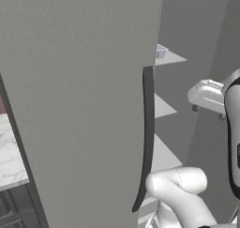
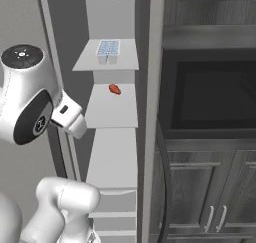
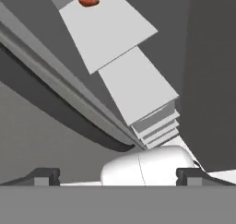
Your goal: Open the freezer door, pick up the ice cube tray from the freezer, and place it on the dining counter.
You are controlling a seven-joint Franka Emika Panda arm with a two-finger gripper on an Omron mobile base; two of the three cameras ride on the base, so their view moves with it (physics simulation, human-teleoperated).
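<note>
The freezer door [image 1: 79, 105] is a tall grey panel standing swung open, its dark curved bar handle [image 1: 148, 138] on the near edge. Inside the freezer [image 2: 112, 152] are white shelves. The pale blue ice cube tray [image 2: 108, 48] rests on an upper shelf, and its corner [image 1: 161, 51] peeks past the door's edge. My gripper [image 1: 207, 110] hangs in front of the open freezer, below the tray's shelf and apart from it. In the hand view my gripper [image 3: 117, 176] is open and holds nothing; the door handle [image 3: 69, 121] curves past on the left. The dining counter is out of view.
A small red item [image 2: 114, 89] lies on the shelf under the tray, also seen as the red item [image 3: 88, 0]. Dark wood cabinets and a black oven recess [image 2: 210, 92] stand right of the freezer. A narrow marble top [image 1: 9, 156] over dark drawers lies left of the door.
</note>
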